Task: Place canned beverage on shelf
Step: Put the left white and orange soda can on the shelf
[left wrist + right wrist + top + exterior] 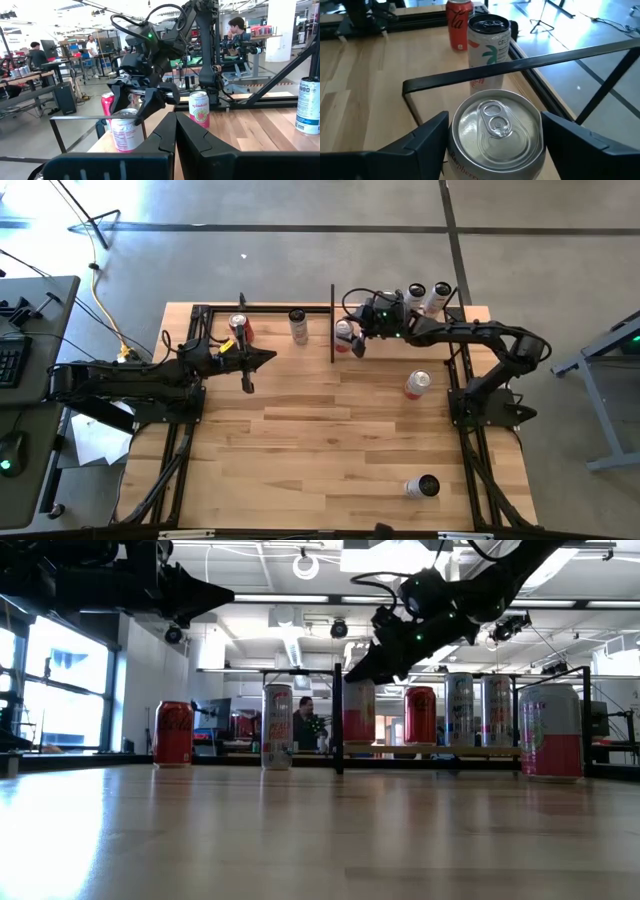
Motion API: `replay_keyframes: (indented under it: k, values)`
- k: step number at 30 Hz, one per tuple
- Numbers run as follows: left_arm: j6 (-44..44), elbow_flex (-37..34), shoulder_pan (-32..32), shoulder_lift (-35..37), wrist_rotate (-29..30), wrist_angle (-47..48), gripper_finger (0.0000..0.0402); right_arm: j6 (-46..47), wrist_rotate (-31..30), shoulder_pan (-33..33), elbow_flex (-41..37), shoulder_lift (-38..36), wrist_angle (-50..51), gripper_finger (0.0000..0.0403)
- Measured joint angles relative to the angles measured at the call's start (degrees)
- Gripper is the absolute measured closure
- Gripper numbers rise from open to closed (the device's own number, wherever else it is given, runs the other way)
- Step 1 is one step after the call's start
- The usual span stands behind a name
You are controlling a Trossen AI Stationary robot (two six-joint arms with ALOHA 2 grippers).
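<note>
A pink-and-white can (492,135) stands upright at the left end of the low wooden shelf (480,750), right beside its black upright plate (332,320). My right gripper (492,142) is open, one finger on each side of the can's upper part; it also shows in the high view (350,338) and the left wrist view (132,102). Other cans (460,708) stand on the shelf farther right. My left gripper (248,375) is shut and empty, above the table to the left of the plate. My right gripper comes at the can's top end (495,120) slanting down from the table's right side, with a finger (427,137) close beside the rim on each side. I cannot tell whether the fingers touch the can. The can stands upright on the shelf.
A red cola can (238,328) and a white can (298,325) stand on the table left of the plate. A pink can (418,383) stands mid-right and a white can (422,486) near the front right. People are in the room beyond the table.
</note>
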State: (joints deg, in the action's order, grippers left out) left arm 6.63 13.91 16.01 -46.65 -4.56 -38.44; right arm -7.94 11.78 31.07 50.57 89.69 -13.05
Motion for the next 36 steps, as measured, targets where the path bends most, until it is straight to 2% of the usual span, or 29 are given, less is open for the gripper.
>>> replay_keyframes:
  k: [6,16,27,36]
  values:
    - [0.0,0.0,0.0,0.0,0.0,0.0,0.0401,3.5,-6.0,-0.7,0.0,-0.1,0.0,0.0139]
    - [0.0,0.0,0.0,0.0,0.0,0.0,0.0401,8.1,-23.2,0.4,-0.2,-0.1,-2.1,0.0139]
    - [0.0,0.0,0.0,0.0,0.0,0.0,0.0401,12.6,-23.9,6.2,-0.2,0.1,-5.5,0.0142]
    - [0.0,0.0,0.0,0.0,0.0,-0.5,0.0401,14.3,-23.9,6.3,-0.1,1.3,-7.8,0.0142]
